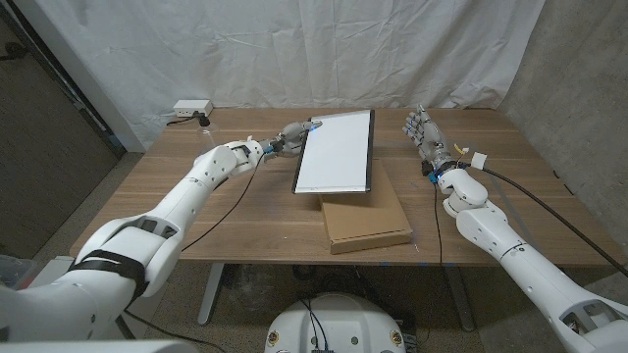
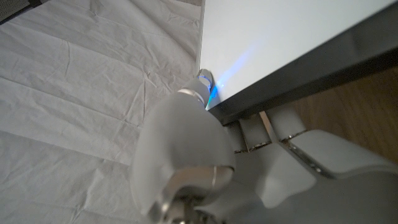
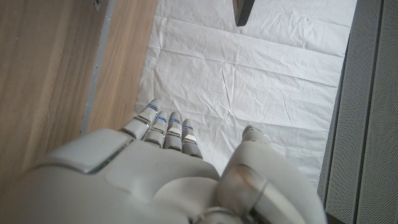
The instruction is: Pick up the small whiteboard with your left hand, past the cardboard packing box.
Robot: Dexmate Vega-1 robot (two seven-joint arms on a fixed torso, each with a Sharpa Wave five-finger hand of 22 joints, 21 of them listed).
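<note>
White whiteboard (image 1: 337, 150) held tilted above cardboard box (image 1: 365, 222), gripped at its edge by left hand (image 1: 290, 136). Right hand (image 1: 424, 131) open, holding nothing, over worktop (image 1: 245, 211).

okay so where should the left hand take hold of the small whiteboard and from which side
Probably the dark frame along its left edge, near the far corner, coming from the robot's left. The small whiteboard is raised and tilted above the cardboard box, leaving that edge exposed; the left hand already grips there.
</note>
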